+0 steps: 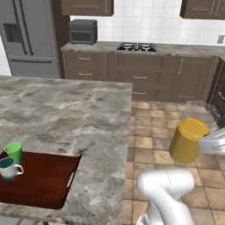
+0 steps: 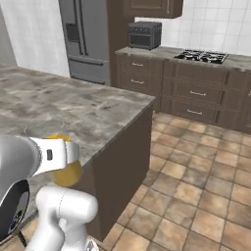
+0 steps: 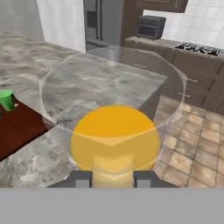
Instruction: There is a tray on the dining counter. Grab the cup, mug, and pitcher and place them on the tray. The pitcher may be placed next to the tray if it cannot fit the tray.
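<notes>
While the end effector grips the yellow-orange glass-topped pitcher in mid-air, off the grey marbled tabletop edge, swinging low risks clipping that edge; green cup and teal mug crowd the red-brown wooden tray.

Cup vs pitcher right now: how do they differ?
The cup is small, plain green and stands on the tray; the pitcher is larger, yellow-orange with a clear glass top. The cup rests free, while the pitcher is held in the gripper, in the air over the floor beside the counter. Both are drinkware for the tray.
</notes>
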